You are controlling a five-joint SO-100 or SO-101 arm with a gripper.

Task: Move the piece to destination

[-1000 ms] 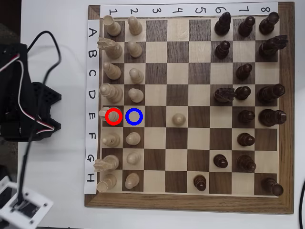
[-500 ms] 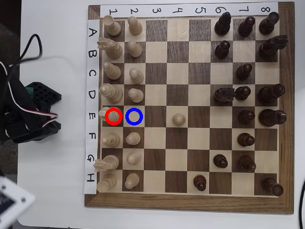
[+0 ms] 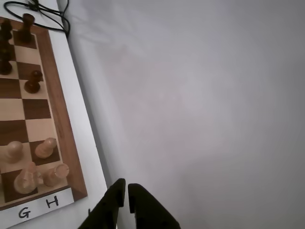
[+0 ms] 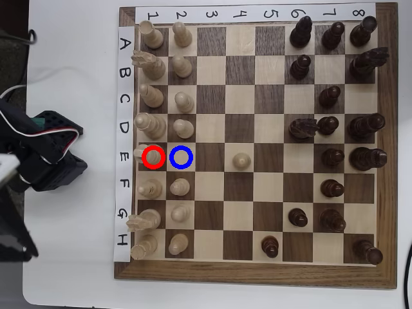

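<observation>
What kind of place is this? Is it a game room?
Probably a hobby desk or small lab set up for robot chess, not a game room. A wooden chessboard with hand-lettered labels sits on a plain white table, beside a black robot arm trailing loose wires.

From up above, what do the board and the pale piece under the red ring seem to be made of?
The board looks like wood: grain lines show in its brown frame, and the squares have a smooth, low-sheen finish. The pale piece looks like light turned wood, cream and matte, though painted plastic can't be ruled out.
</observation>
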